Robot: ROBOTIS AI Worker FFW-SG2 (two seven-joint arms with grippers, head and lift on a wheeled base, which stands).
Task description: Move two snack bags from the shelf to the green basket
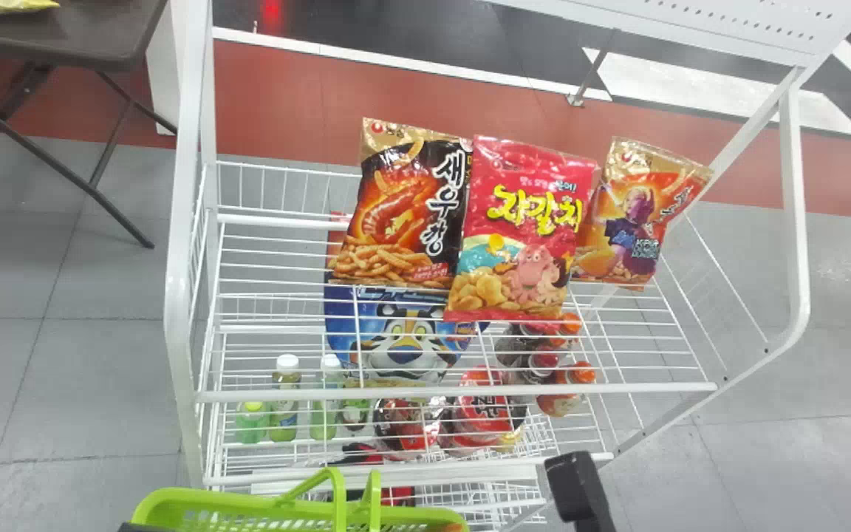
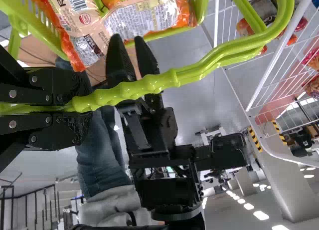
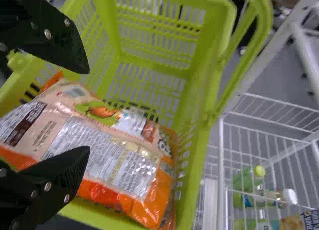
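Three glossy plastic snack bags stand in a row on the upper tier of the white wire shelf [image 1: 455,391], mid-frame: the black-and-orange bag [image 1: 403,214] left, the pink-red bag [image 1: 521,229] between, the gold-and-orange bag [image 1: 636,214] right. Beneath that tier, slim green plastic bottles [image 1: 285,414] stand left of round red cups [image 1: 407,425]. Before the shelf, at the frame's bottom, is the green plastic basket [image 1: 226,502], an orange-and-beige plastic snack bag [image 3: 109,150] in it. The dark folding desk [image 1: 93,37] occupies the upper left.
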